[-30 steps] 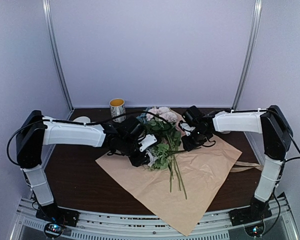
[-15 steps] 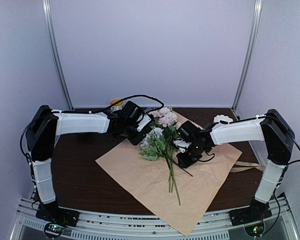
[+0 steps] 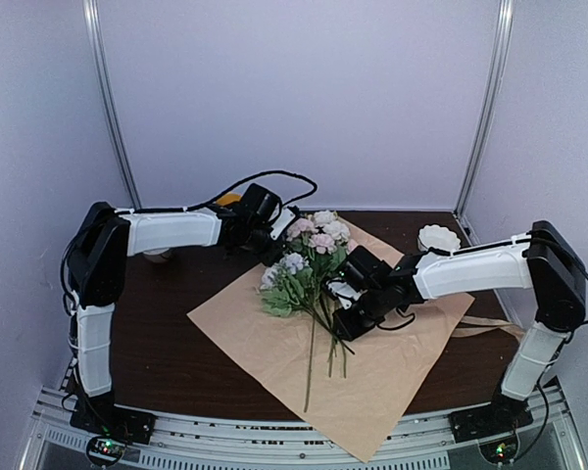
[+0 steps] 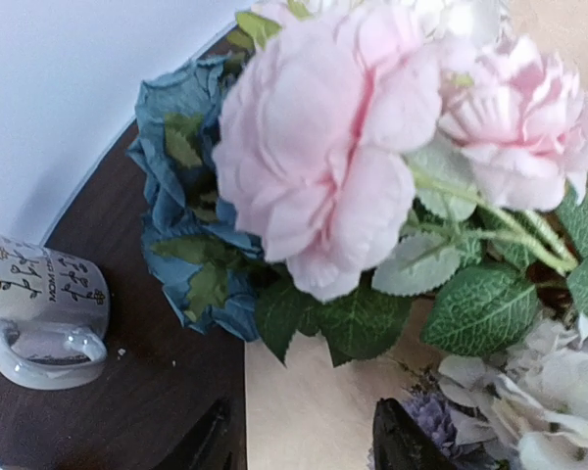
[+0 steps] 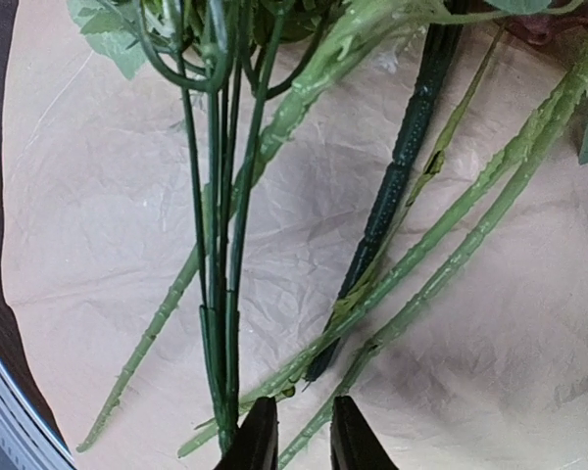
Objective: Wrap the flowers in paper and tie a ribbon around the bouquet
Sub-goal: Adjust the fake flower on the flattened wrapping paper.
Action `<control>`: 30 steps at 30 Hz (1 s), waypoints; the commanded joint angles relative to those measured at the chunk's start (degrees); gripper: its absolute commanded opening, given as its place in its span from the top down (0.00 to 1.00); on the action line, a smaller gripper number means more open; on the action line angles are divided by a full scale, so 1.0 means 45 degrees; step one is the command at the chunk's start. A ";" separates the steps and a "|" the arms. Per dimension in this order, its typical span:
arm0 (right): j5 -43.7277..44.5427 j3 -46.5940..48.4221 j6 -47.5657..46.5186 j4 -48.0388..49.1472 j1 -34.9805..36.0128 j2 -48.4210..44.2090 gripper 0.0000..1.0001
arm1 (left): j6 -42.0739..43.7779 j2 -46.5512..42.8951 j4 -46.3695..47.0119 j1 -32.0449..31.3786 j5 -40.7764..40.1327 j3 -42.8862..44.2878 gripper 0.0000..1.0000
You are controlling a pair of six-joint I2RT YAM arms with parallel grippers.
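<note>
- The flowers (image 3: 309,264) are lying on the middle of the paper (image 3: 392,362), blooms far, stems near, probably set for rolling;
- the left gripper (image 4: 304,443) is hovering half-wide and empty beside the blooms;
- the right gripper (image 5: 296,436), jaws nearly together, is working at the stems, seemingly gathering them; I cannot tell if one is pinched;
- against a second ago, the left has gone up to the blooms, the right down to the stems, which are fanning wider.
</note>
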 commanded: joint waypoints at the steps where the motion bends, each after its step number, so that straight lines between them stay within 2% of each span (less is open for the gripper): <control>1: 0.0671 -0.0214 0.0590 0.0256 0.0169 -0.1021 0.79 | 0.0109 0.0095 0.0309 0.0035 0.0398 0.1086 0.50; 7: 0.2674 -0.0481 0.0616 -0.0632 0.0101 -0.2155 0.73 | 0.0178 -0.0297 -0.0686 0.0459 -0.0224 0.1995 0.47; 14: 0.4482 -0.0584 0.0410 -0.1381 -0.0687 -0.3201 0.68 | 0.0237 -0.2400 -0.1382 0.0954 -0.1316 0.0799 0.41; 18: 0.4875 -0.1162 0.0363 -0.1393 -0.1252 -0.3849 0.65 | -0.0340 -0.3882 -0.2291 0.0975 -0.2063 -0.0653 0.41; 22: 0.4900 -0.1802 0.0180 -0.1590 -0.2205 -0.4090 0.63 | -0.1908 -0.5271 -0.2903 0.0978 -0.2061 -0.3072 0.40; 30: 0.4733 -0.2546 -0.0138 -0.1234 -0.3526 -0.3936 0.61 | -0.4114 -0.5785 -0.3679 0.1181 -0.1815 -0.5792 0.29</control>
